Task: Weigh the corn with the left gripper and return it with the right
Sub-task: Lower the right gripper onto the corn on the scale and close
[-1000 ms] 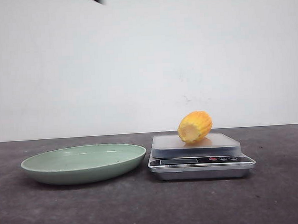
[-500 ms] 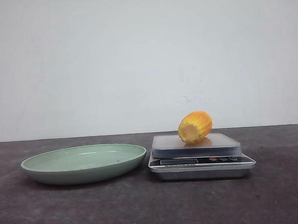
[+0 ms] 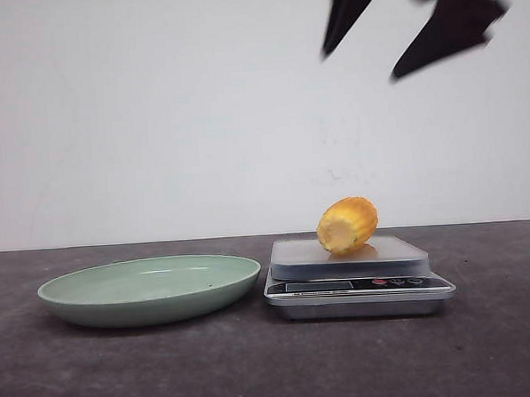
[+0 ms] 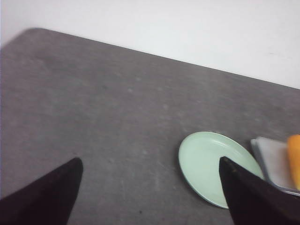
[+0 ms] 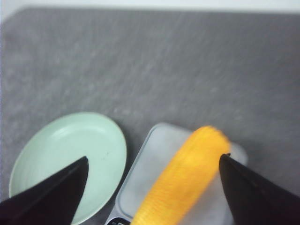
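Observation:
The corn (image 3: 346, 224), a stubby yellow-orange cob with its pale cut end towards me, lies on the silver scale (image 3: 358, 269). My right gripper (image 3: 360, 64) is open and empty, high above the scale; in the right wrist view (image 5: 153, 160) the corn (image 5: 187, 183) lies below, between its spread fingers. My left gripper (image 4: 150, 164) is open and empty, high over bare table to the left of the green plate (image 4: 206, 159), and is out of the front view. The corn's edge (image 4: 294, 159) shows at the side of the left wrist view.
The empty green plate (image 3: 150, 289) sits just left of the scale on the dark grey table (image 3: 256, 368). A white wall stands behind. The scale also shows in the left wrist view (image 4: 274, 161) and the right wrist view (image 5: 150, 164).
My right gripper's black fingers have come into the top right of the front view. A dark tip at the top edge a second ago has left. Corn, scale and plate have not moved.

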`<state>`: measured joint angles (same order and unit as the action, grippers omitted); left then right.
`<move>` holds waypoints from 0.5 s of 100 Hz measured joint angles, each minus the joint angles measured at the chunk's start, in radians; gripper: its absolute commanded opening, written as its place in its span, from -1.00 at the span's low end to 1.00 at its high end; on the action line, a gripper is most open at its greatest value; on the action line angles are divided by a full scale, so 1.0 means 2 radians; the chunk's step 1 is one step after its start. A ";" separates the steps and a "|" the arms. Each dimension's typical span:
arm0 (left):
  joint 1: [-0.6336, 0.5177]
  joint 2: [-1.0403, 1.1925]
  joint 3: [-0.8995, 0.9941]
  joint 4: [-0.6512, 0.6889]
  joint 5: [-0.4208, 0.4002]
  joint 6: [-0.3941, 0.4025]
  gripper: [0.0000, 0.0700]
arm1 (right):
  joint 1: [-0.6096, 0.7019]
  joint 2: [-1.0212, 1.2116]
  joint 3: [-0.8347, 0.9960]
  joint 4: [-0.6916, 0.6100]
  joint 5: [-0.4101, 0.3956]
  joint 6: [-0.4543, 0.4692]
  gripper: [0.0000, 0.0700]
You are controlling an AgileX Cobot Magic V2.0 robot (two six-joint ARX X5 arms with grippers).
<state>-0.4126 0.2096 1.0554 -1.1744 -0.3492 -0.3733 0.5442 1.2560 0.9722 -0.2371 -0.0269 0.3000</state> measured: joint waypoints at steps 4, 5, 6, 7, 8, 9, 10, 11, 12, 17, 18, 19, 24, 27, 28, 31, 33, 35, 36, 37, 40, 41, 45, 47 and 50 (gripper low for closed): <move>0.000 -0.002 0.000 -0.007 0.002 -0.004 0.59 | 0.004 0.021 0.000 0.010 0.001 0.005 0.61; 0.000 -0.002 0.000 -0.010 0.003 -0.005 0.59 | 0.005 0.026 0.000 0.012 0.001 0.006 0.61; 0.000 -0.002 0.000 -0.011 0.003 -0.005 0.59 | 0.006 0.031 0.000 0.014 0.001 0.007 0.61; 0.000 -0.002 0.000 -0.014 0.004 -0.005 0.59 | 0.007 0.036 0.000 0.016 0.002 0.008 0.61; 0.000 -0.002 0.000 -0.015 0.004 -0.006 0.59 | 0.007 0.041 0.000 0.018 0.002 0.009 0.61; 0.000 -0.002 0.000 -0.017 0.005 -0.006 0.59 | 0.008 0.046 0.000 0.020 0.003 0.010 0.61; 0.000 -0.002 -0.001 -0.019 0.006 -0.006 0.59 | 0.009 0.051 0.000 0.021 0.004 0.011 0.61; 0.000 -0.002 -0.001 -0.020 0.006 -0.006 0.59 | 0.009 0.056 0.000 0.022 0.005 0.012 0.61; 0.000 -0.002 -0.001 -0.022 0.007 -0.006 0.59 | 0.010 0.061 0.000 0.022 0.006 0.013 0.61; 0.000 -0.002 -0.002 -0.033 0.015 -0.007 0.59 | 0.011 0.085 0.000 0.022 0.014 0.018 0.61; 0.000 -0.002 -0.002 -0.035 0.018 -0.007 0.59 | 0.012 0.089 0.000 0.022 0.015 0.019 0.61; 0.000 -0.002 -0.002 -0.037 0.020 -0.007 0.59 | 0.012 0.094 0.000 0.022 0.016 0.020 0.61; 0.000 -0.002 -0.002 -0.046 0.025 -0.007 0.59 | 0.012 0.115 0.000 0.023 0.019 0.023 0.61; 0.000 -0.002 -0.002 -0.050 0.027 -0.008 0.59 | 0.012 0.126 0.000 0.024 0.024 0.024 0.61; 0.000 -0.002 -0.002 -0.051 0.027 -0.008 0.59 | 0.012 0.129 0.000 0.024 0.026 0.025 0.61; 0.000 -0.002 -0.002 -0.055 0.027 -0.008 0.59 | 0.012 0.138 0.000 0.024 0.031 0.025 0.61; 0.000 -0.002 -0.002 -0.058 0.027 -0.008 0.59 | 0.012 0.144 0.000 0.025 0.034 0.025 0.61; 0.000 -0.002 -0.002 -0.060 0.027 -0.008 0.59 | 0.012 0.149 0.000 0.027 0.037 0.026 0.61; 0.000 -0.002 -0.002 -0.062 0.027 -0.008 0.59 | 0.012 0.151 0.000 0.027 0.038 0.026 0.61; 0.000 -0.002 -0.002 -0.063 0.027 -0.008 0.59 | 0.012 0.153 0.000 0.027 0.039 0.027 0.61; 0.000 -0.002 -0.002 -0.066 0.027 -0.008 0.59 | 0.012 0.158 0.000 0.028 0.043 0.029 0.61; 0.000 -0.002 -0.002 -0.066 0.027 -0.008 0.59 | 0.012 0.160 0.000 0.028 0.044 0.029 0.61; 0.000 -0.002 -0.002 -0.069 0.027 -0.008 0.59 | 0.012 0.164 0.000 0.027 0.049 0.032 0.61; 0.000 -0.002 -0.002 -0.071 0.027 -0.008 0.59 | 0.012 0.166 0.000 0.027 0.051 0.033 0.60; 0.000 -0.002 -0.002 -0.073 0.027 -0.008 0.59 | 0.012 0.166 0.000 0.027 0.052 0.034 0.57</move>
<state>-0.4126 0.2058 1.0508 -1.3197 -0.2943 -0.3885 0.5674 1.5887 0.9726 -0.1829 0.0769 0.3687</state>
